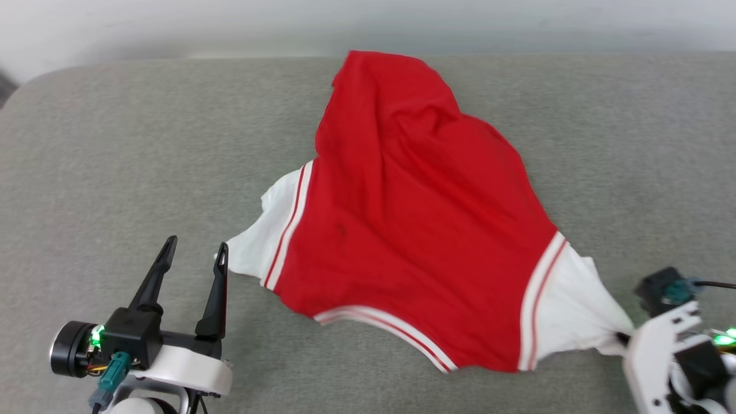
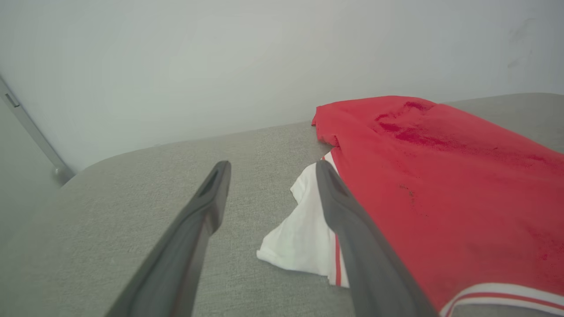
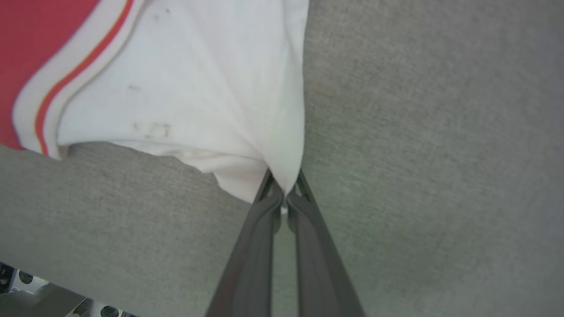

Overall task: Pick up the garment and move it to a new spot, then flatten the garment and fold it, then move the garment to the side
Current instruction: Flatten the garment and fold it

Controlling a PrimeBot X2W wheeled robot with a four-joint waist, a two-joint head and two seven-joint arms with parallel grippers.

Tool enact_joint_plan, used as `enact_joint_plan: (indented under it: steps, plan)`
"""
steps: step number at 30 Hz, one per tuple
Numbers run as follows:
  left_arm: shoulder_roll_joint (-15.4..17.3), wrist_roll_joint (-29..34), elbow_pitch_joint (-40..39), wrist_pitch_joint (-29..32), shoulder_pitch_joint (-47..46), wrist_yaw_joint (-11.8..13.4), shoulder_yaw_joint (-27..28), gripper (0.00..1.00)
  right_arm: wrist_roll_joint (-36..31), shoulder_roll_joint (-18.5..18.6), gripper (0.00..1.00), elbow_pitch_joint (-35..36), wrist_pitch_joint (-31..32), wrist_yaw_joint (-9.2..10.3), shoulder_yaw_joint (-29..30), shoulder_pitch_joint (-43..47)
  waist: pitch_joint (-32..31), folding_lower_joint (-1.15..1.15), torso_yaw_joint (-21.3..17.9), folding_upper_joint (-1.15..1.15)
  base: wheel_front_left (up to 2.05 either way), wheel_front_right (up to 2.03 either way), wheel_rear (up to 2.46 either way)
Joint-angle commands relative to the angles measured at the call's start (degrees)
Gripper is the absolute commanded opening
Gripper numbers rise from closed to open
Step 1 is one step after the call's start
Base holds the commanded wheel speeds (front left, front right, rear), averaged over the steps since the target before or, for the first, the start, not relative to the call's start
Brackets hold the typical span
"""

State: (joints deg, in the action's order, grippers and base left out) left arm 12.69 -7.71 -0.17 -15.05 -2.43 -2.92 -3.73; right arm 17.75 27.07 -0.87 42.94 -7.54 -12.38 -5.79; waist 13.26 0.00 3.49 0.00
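Here the garment [image 1: 414, 218] lies rumpled, red, white-sleeved, stripe-trimmed

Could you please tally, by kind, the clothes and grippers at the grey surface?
Red shirt: 1
Grippers: 2 (left gripper open beside the shirt; right gripper with fingers shut on a white sleeve)
Total: 3

The head camera looks forward and down over the whole garment [image 1: 414, 218] on the grey surface [image 1: 115, 144], while each wrist camera sits close in, the left skimming low toward one white sleeve [image 2: 299, 237], the right staring down on the other sleeve [image 3: 198, 88], both seen from the head too.
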Motion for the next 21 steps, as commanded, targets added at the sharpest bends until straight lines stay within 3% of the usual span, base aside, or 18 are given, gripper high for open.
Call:
enact_joint_plan:
  steps: [1, 4, 9, 12, 14, 15, 21]
  plan:
    - [0.7, -0.4, 0.4, 0.5, 0.5, -0.4, 0.0, 1.0, 0.5, 1.7, 0.0, 0.9, 0.2, 0.1, 1.9, 1.9, -0.2, 0.0, -1.5, 0.0, 0.0, 0.0, 0.0]
    - [0.9, -2.6, 0.9, 3.9, 0.7, -1.7, -0.7, 1.0, -0.5, 4.4, 0.0, 2.1, -0.4, 0.1, 4.6, 3.4, 0.1, 0.0, -2.6, 0.0, 0.0, 0.0, 0.0]
    - [4.4, -4.7, -1.1, 14.2, -0.8, -3.0, -1.6, 1.0, -0.7, 5.8, 0.0, 2.7, -1.0, 0.08, 7.0, 4.3, 1.0, 0.0, -4.2, 0.0, 0.0, 0.0, 0.0]
    - [6.5, -6.3, -3.0, 23.1, -1.5, -3.1, -1.3, 1.0, -1.8, 5.9, 0.0, 2.8, -1.0, 0.09, 7.5, 4.1, 1.7, 0.0, -5.2, 0.0, 0.0, 0.0, 0.0]
    - [9.3, -8.2, -6.0, 35.4, -2.4, -3.3, -1.3, 1.0, -1.7, 4.6, 0.0, 2.7, -1.6, 0.08, 7.5, 3.5, 2.9, 0.0, -6.2, 0.0, 0.0, 0.0, 0.0]
    - [9.3, -8.2, -6.0, 35.4, -2.4, -3.3, -1.3, 1.0, -1.7, 4.6, 0.0, 2.7, -1.6, 0.08, 7.5, 3.5, 2.9, 0.0, -6.2, 0.0, 0.0, 0.0, 0.0]
    - [12.6, -10.3, -8.8, 48.4, -3.8, -3.5, -2.4, 1.0, -1.6, 3.3, 0.0, 2.8, -2.4, 0.08, 6.5, 1.8, 5.1, 0.0, -7.8, 0.0, 0.0, 0.0, 0.0]
